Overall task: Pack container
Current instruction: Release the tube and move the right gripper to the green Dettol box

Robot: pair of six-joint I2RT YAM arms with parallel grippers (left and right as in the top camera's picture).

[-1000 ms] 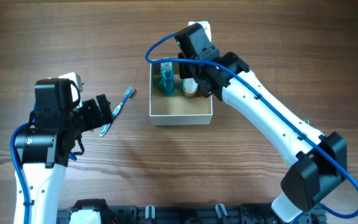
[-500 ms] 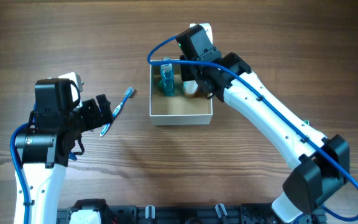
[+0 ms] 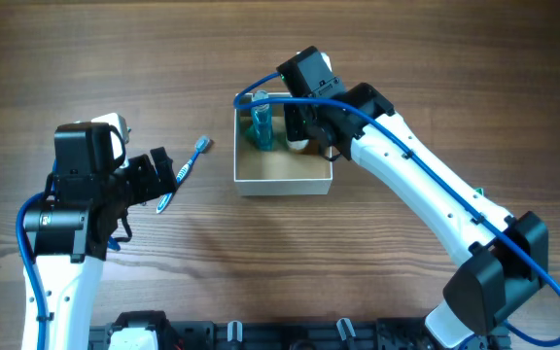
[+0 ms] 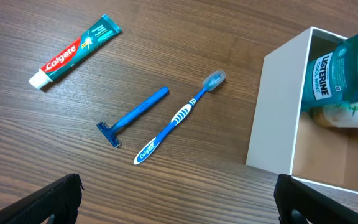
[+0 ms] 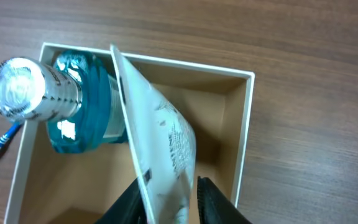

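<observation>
The container [image 3: 283,181] is a white-walled square box with a tan inside; it also shows in the left wrist view [image 4: 272,112] and the right wrist view [image 5: 244,130]. A blue mouthwash bottle [image 3: 261,124] [image 5: 73,106] stands in its far left corner. My right gripper [image 3: 301,131] [image 5: 173,202] is opening to let go of a white tube [image 5: 163,149], upright inside the container, beside the bottle. My left gripper [image 3: 158,177] [image 4: 179,211] is open and empty, just left of a blue toothbrush [image 3: 187,165] [image 4: 179,116].
A blue razor [image 4: 132,116] lies left of the toothbrush. A red and green toothpaste tube [image 4: 73,51] lies farther left. In the overhead view my left arm hides both. The container's near half [image 3: 290,167] shows bare tan floor.
My right gripper has shifted slightly toward the table's near side with the white tube, deeper over the container. The left arm has not moved.
</observation>
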